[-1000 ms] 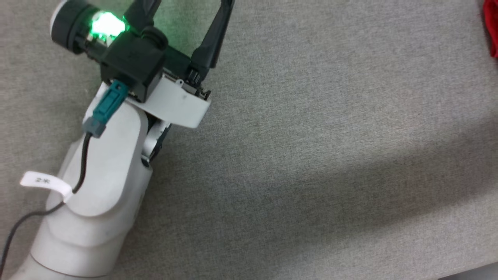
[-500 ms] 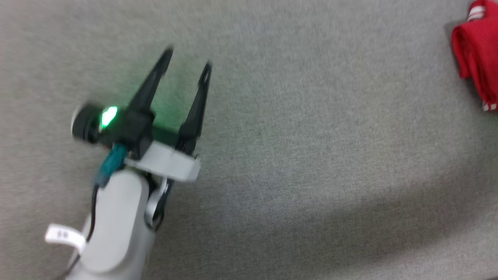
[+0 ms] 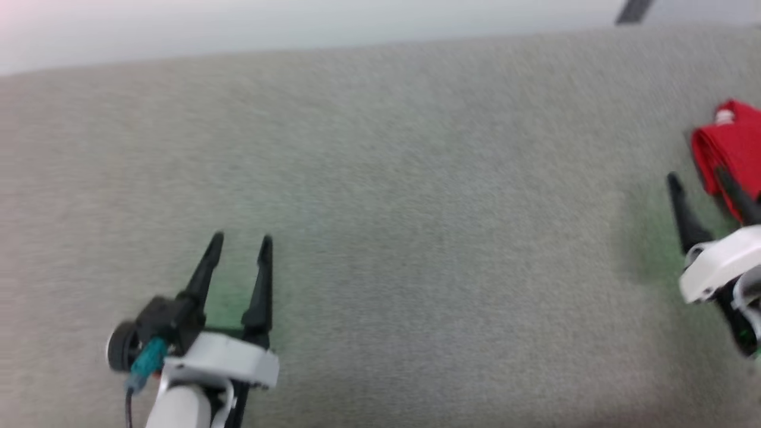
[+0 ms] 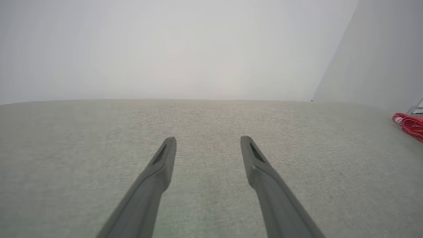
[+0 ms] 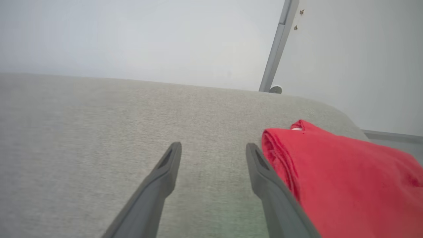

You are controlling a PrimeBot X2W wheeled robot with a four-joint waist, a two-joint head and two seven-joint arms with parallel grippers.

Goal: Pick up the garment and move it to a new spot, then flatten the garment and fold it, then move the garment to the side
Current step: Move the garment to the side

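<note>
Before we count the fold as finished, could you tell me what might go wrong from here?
1. The right gripper has its jaws open, with one finger right beside the folded red garment. A sideways move could snag the fabric and undo the fold.
2. The red garment lies near the right-hand corner of the grey padded surface, so a nudge might push it over the edge.

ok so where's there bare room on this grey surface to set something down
The grey surface is bare from the left gripper across to the right gripper, and back to its far edge. It is crowded only at the right edge, where the red garment lies beside the right gripper's open fingers.
</note>
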